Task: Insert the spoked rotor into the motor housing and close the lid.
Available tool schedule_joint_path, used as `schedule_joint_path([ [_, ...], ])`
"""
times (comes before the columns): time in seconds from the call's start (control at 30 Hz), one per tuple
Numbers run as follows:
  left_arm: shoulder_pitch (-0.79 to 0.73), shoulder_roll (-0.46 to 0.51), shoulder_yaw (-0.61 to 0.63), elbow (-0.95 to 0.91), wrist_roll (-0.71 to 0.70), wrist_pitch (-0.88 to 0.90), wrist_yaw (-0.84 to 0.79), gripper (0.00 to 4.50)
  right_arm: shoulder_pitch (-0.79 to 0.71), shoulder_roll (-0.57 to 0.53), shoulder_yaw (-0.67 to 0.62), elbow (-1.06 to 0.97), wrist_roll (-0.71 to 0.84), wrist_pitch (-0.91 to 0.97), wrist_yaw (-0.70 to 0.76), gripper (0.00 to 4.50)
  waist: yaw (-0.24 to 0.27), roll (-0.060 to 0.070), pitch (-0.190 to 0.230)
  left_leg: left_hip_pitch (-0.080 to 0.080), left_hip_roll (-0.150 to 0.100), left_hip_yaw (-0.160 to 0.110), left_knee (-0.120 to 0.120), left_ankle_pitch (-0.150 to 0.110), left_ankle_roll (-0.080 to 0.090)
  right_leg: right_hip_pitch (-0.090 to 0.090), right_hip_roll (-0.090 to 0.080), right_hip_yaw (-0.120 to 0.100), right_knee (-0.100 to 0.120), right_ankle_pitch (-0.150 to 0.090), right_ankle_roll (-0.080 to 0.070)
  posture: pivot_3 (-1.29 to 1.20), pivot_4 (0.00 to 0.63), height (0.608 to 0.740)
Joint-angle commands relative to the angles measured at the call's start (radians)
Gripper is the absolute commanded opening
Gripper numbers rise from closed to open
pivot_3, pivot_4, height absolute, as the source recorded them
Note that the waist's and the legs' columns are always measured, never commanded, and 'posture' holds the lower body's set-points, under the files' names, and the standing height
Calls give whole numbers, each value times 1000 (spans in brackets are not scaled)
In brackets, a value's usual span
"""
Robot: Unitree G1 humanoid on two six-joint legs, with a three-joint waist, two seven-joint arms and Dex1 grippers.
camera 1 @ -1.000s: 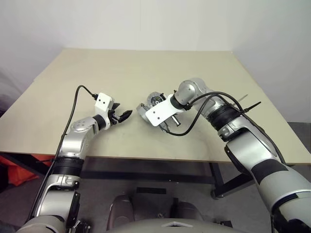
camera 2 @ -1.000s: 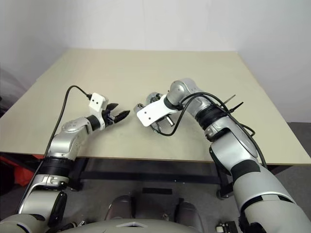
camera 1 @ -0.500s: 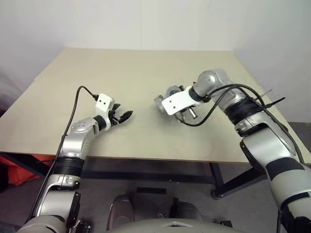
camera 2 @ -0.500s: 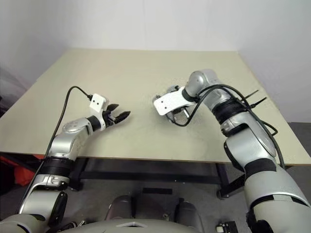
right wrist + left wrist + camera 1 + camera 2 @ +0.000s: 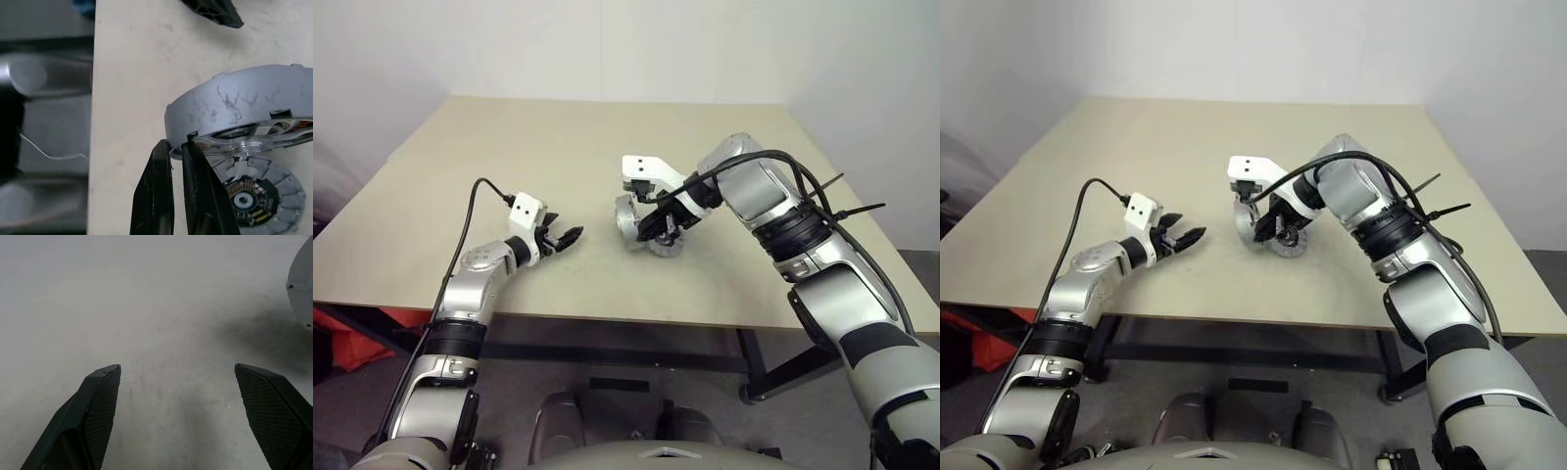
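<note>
On the beige tabletop (image 5: 558,137), the right gripper (image 5: 177,147) pinches the rim of the round pale grey lid (image 5: 234,105), tilted above the squat silver-hubbed motor housing (image 5: 247,196), while the left gripper (image 5: 570,237) hovers nearby, fingers spread.

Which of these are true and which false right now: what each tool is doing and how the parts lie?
1. The right tool is shut on the rim of the grey disc. True.
2. The left tool holds a part. False: it is open and empty over the bare table.
3. The grey disc lies flat on the table. False: it is tilted, with the pinched edge raised.
4. A segmented disc with a dark centre lies on the table just below the grey disc. True.
</note>
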Motion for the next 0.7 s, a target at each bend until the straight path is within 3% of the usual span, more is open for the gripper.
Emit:
schedule_joint_path([
  [0.03, 1, 12, 11, -42, -3, -14, -1, 3939, -49, 9, -13, -28, 6, -5, -54, 20, 8, 0, 0, 0, 0, 0, 0, 0, 0, 0, 0, 0, 0, 0, 0, 0, 0, 740],
  [0.33, 16, 17, 15, -65, -7, -3, 6, 3939, -33, 60, 18, 37, -5, -110, -164, 20, 10, 0, 0, 0, 0, 0, -1, 1, -2, -1, 0, 0, 0, 0, 0, 0, 0, 740],
  [0.7, 39, 16, 18, -96, -13, 9, 20, 3939, -54, 156, 33, 300, -66, -258, -298, 20, 9, 0, 0, 0, 0, 0, -1, 1, -2, -1, 0, 0, 0, 0, 0, 0, 0, 740],
])
